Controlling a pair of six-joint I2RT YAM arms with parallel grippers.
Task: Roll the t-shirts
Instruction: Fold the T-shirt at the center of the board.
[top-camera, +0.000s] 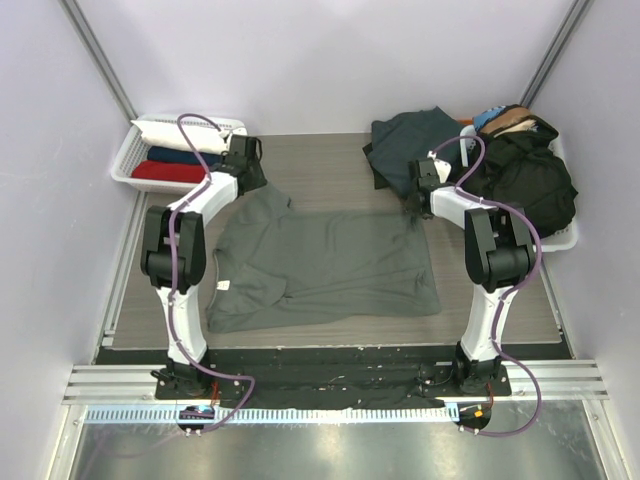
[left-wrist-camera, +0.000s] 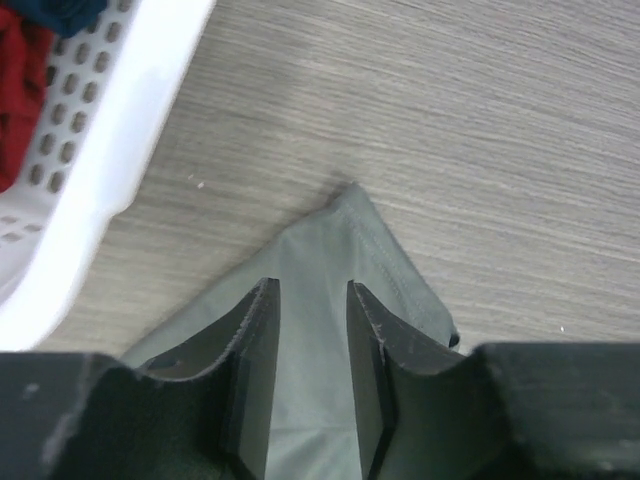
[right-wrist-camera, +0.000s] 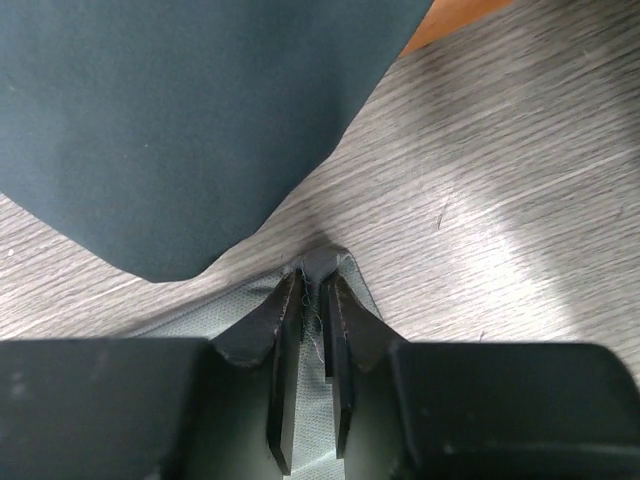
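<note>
Far-corner grab, pre-roll
Grey-green t-shirt (top-camera: 320, 265) lies flat mid-surface. Right pincer (right-wrist-camera: 313, 281) is pinched nearly closed on the far-right corner. Left pincer (left-wrist-camera: 312, 290) sits part-open astride the far-left corner, no grip yet. Close left, lift evenly.

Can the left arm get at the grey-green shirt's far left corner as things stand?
Probably yes. The left gripper sits right at that corner of the grey-green t-shirt, jaws apart with fabric showing between them. The white basket lies off to one side, clear of it.
</note>
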